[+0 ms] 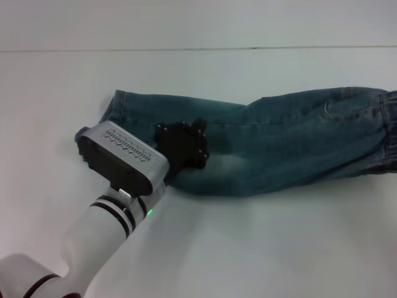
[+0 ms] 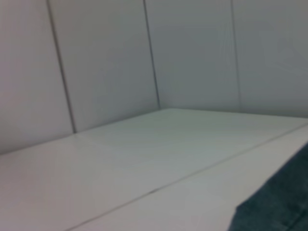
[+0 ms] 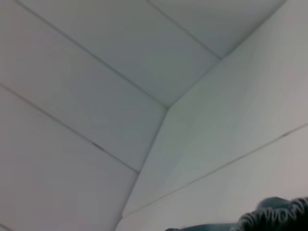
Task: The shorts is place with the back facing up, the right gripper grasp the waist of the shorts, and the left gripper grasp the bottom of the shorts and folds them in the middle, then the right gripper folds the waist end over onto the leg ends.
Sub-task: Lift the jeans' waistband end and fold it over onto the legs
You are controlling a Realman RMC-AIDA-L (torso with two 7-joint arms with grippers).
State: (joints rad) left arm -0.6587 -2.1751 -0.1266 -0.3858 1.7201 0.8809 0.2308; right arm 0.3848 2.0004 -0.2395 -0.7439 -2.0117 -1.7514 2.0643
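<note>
left gripper (image 1: pixel 186 149): we see it in the head view only, a black claw on a silver wrist with a green light, lying over the lower edge of the shorts (image 1: pixel 279 139) near their left end. we cannot tell how far its fingers are parted or whether they hold cloth.

right gripper: not seen in the head view; we cannot tell its opening.

shorts: folded lengthwise into 1 long band across the white table (image 1: pixel 260 248), hems at the left, ruffled waist (image 1: pixel 389 133) at the right edge of the head view.

left wrist view: we see only a dark denim corner (image 2: pixel 279 207) on the table. right wrist view: we see a gathered denim edge (image 3: pixel 276 214), close up.
</note>
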